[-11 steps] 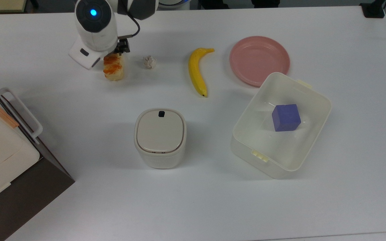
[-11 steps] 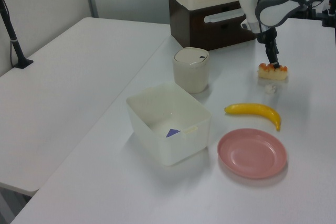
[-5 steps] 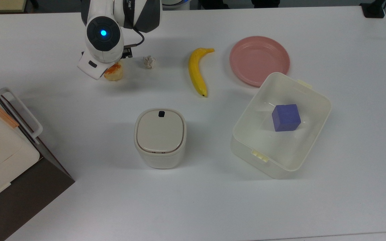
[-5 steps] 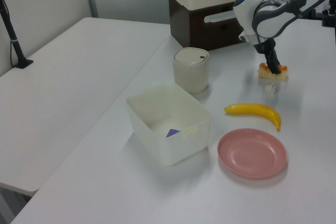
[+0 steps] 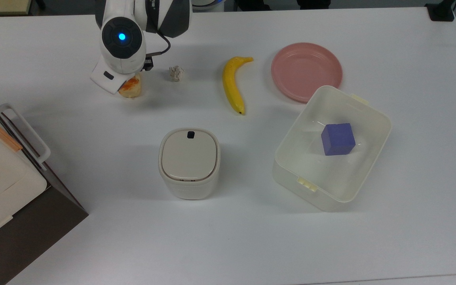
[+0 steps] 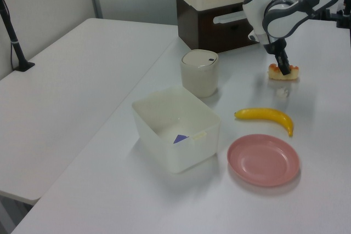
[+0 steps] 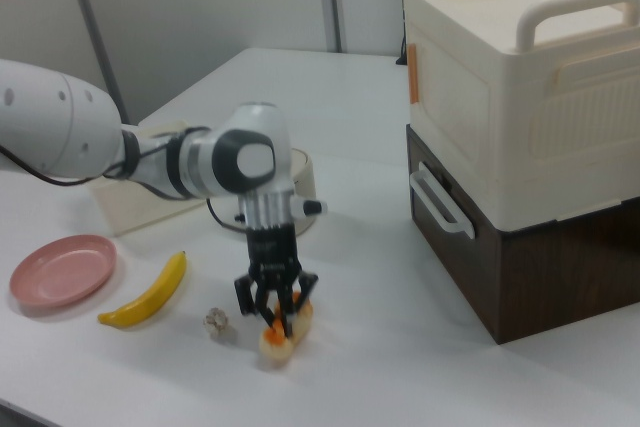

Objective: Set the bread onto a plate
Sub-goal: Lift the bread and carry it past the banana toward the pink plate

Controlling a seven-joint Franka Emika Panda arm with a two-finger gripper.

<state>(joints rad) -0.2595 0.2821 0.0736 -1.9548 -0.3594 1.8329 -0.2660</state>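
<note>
**White tables under even indoor light**

We see a broad white matte table [image 5: 228, 245], evenly lit, with soft shadows. In the left view a second white table [image 6: 71, 80] adjoins it, a black pole [image 6: 11, 31] clamped at its far edge. Behind both run pale grey partition panels [image 7: 200, 17] with metal uprights.
</note>
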